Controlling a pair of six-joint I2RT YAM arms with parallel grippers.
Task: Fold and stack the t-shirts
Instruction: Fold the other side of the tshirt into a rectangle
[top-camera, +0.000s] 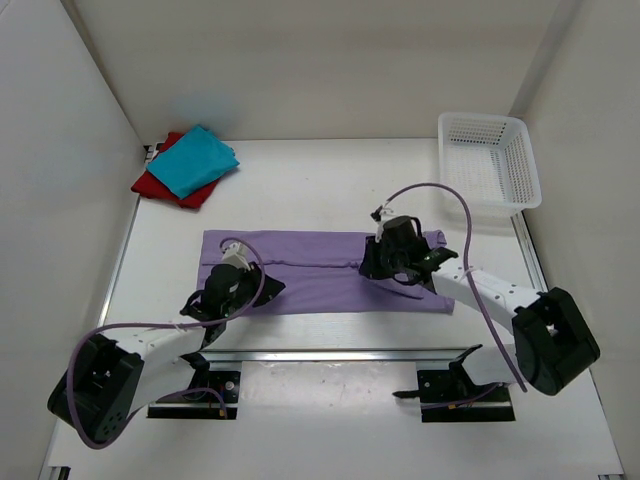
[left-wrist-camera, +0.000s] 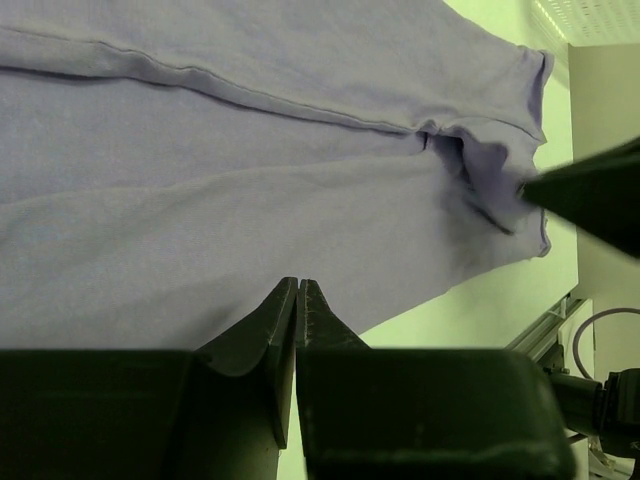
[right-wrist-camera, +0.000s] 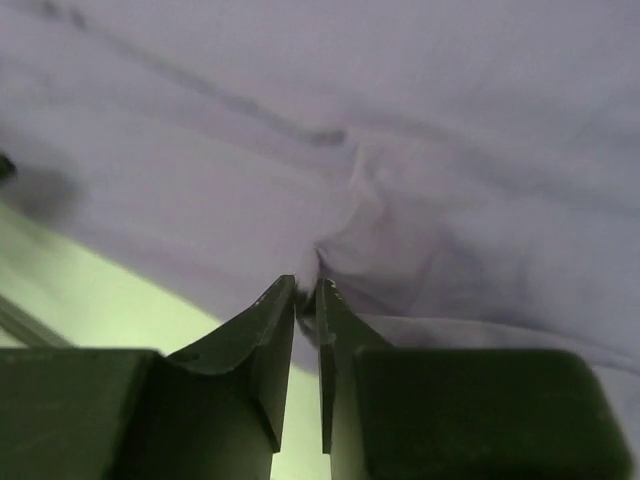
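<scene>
A purple t-shirt (top-camera: 320, 262) lies folded into a long band across the middle of the table. It fills the left wrist view (left-wrist-camera: 250, 180) and the right wrist view (right-wrist-camera: 450, 150). My left gripper (top-camera: 266, 287) (left-wrist-camera: 298, 284) is shut with its tips over the band's near edge; the cloth there lies flat and I see none between the fingers. My right gripper (top-camera: 368, 268) (right-wrist-camera: 307, 283) is slightly open over a puckered bit of the purple t-shirt near its right end. A teal shirt (top-camera: 195, 160) lies folded on a red shirt (top-camera: 150, 186) at the back left.
A white plastic basket (top-camera: 520, 150) stands at the back right. White walls close in the table on the left, back and right. A metal rail (top-camera: 340, 354) runs across the table between the arm bases and the purple t-shirt. The right gripper's dark finger (left-wrist-camera: 590, 195) shows in the left wrist view.
</scene>
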